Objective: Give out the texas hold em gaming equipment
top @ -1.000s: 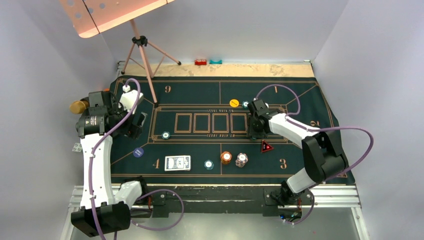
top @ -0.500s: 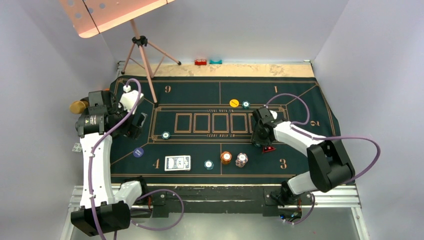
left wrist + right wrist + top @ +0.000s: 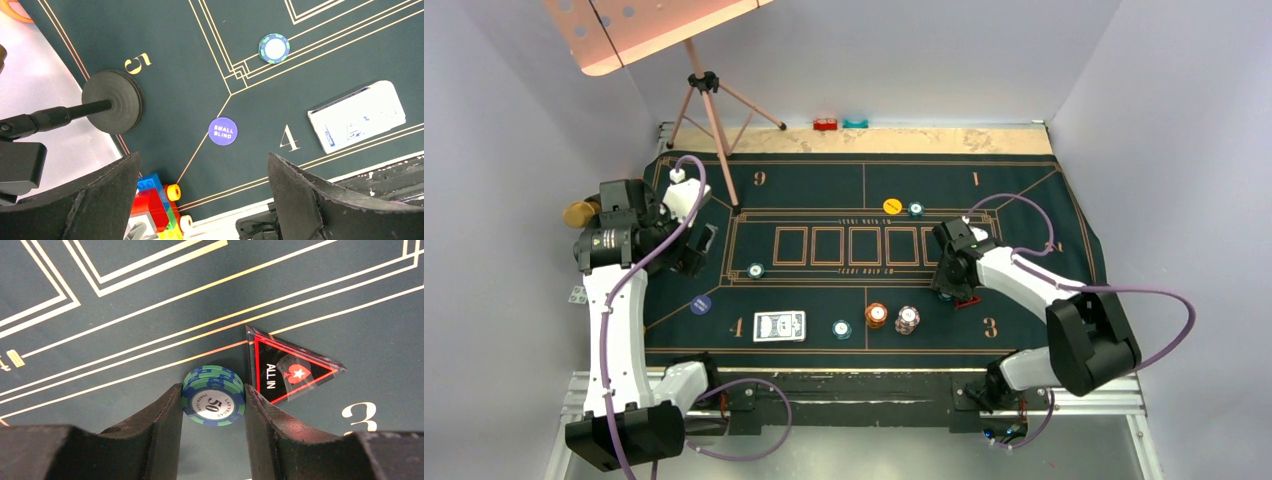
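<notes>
One teal chip [image 3: 213,404] clamped in right claw [image 3: 212,394], beside red triangle marker [image 3: 287,372]; left claw [image 3: 202,162] spread wide.

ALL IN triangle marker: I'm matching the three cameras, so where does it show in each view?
Top external: ALL IN triangle marker, right of centre, mostly hidden under the right gripper.
Left wrist: not in it.
Right wrist: centre-right, beside the 50 chip.
Shared landmark: the printed 3.
</notes>
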You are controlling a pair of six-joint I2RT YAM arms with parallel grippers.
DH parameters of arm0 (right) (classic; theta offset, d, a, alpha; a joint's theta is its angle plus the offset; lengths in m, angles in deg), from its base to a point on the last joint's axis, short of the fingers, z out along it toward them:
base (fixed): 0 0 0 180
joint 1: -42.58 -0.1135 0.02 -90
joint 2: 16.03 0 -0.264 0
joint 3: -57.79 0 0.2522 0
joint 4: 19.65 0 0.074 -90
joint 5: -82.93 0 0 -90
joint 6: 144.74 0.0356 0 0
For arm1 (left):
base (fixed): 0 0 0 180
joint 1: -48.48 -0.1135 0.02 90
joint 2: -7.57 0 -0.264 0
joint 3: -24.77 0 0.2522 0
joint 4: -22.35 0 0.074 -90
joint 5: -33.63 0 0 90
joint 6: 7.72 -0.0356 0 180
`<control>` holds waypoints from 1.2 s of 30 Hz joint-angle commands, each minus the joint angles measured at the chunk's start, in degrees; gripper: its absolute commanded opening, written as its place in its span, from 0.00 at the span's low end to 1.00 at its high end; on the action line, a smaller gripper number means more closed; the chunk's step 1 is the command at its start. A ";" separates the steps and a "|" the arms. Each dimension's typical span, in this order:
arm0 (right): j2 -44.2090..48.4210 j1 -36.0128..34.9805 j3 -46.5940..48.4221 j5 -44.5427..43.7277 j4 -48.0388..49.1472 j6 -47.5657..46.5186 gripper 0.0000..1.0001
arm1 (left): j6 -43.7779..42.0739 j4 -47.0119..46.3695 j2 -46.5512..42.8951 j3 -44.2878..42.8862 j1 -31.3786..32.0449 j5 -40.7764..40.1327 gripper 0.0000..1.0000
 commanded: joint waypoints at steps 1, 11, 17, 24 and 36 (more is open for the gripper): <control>-1.92 0.15 0.10 -0.87 0.83 0.38 0.13 | -1.01 0.30 0.24 -1.20 0.08 1.29 1.00; -0.98 0.15 2.62 -1.82 -0.73 -0.65 0.62 | -1.33 0.34 -0.12 -0.60 0.06 1.40 1.00; 2.32 -0.06 8.64 -1.51 -3.74 -3.86 0.69 | -1.18 0.16 -0.12 -0.72 0.08 1.23 1.00; 4.61 -6.71 19.83 0.98 -5.45 -11.75 0.71 | 0.15 1.61 -0.08 -2.62 0.06 2.22 1.00; -7.87 -30.59 27.97 3.72 -8.35 -18.02 0.83 | 1.08 -0.21 -0.11 1.51 0.07 1.94 1.00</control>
